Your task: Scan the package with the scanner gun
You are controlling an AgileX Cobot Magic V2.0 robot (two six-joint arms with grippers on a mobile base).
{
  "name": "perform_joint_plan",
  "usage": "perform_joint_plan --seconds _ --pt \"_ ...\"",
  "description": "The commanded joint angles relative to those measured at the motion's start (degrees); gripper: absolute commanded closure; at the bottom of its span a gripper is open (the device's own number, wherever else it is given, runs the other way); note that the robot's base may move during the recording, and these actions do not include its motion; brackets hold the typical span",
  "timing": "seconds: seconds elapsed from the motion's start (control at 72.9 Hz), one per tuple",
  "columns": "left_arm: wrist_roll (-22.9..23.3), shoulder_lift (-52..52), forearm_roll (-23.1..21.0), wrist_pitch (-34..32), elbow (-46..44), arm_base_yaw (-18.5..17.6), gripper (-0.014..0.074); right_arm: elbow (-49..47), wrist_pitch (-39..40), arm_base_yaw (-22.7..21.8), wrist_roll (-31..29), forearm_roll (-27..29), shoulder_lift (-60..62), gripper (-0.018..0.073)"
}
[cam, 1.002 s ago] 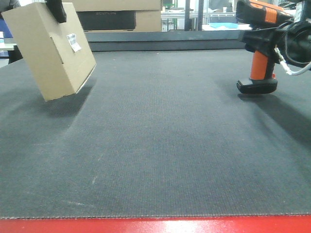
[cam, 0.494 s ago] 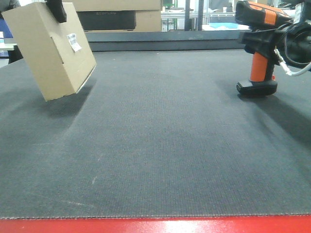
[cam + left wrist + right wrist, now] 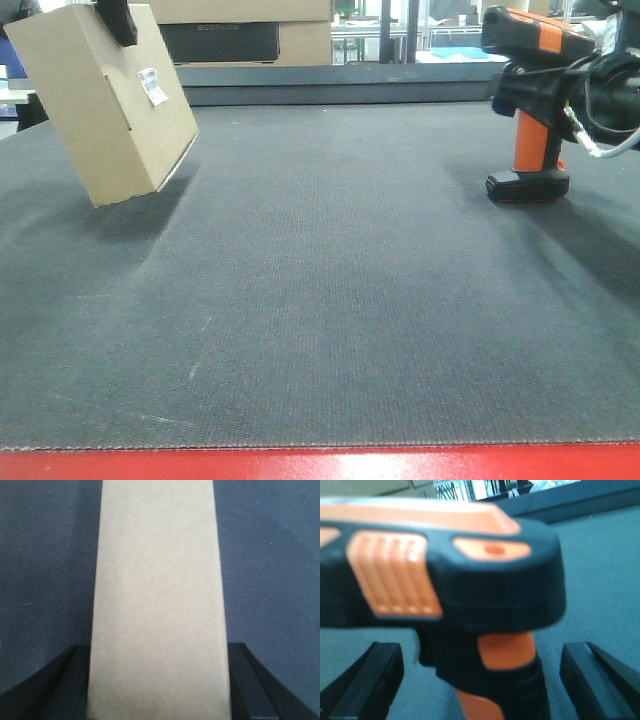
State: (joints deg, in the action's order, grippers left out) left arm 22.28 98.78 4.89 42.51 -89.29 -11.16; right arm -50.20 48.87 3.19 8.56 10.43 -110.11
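Dark woven matting (image 3: 330, 300) covered the bench. Over its far left side my left gripper (image 3: 159, 680) was clamped on the package (image 3: 105, 105), tilted, lower corner just above the mat, white label (image 3: 152, 87) facing the middle. It looked light and stiff; its flat sides gave a sound hold. The scanner gun (image 3: 530, 100) stood well apart on the right. My right gripper (image 3: 480, 680) flanked its orange handle; those jaws were open. Larger boxes (image 3: 250, 35) stood behind.
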Motion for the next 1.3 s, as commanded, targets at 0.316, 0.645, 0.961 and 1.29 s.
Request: perform_joint_plan --seconds 0.316,0.645,0.961,1.29 --pt "-1.6 -2.4 3.4 -1.4 -0.5 0.0 0.0708 6.1 -0.4 -0.3 -0.1 0.0 3.8 0.0" --pt "-13.1 -5.8 7.1 5.4 -0.4 6.1 0.0708 14.8 -2.3 -0.3 -0.1 -3.5 14.7 0.0" --pt "-19.2 -5.8 -2.8 -1.2 6.3 9.6 0.0708 19.9 -2.2 -0.2 -0.1 -8.3 20.5 0.0" --pt "-19.2 -5.8 -1.2 -9.1 12.0 9.5 0.0708 20.5 -2.2 -0.1 -0.1 -10.8 21.0 0.0"
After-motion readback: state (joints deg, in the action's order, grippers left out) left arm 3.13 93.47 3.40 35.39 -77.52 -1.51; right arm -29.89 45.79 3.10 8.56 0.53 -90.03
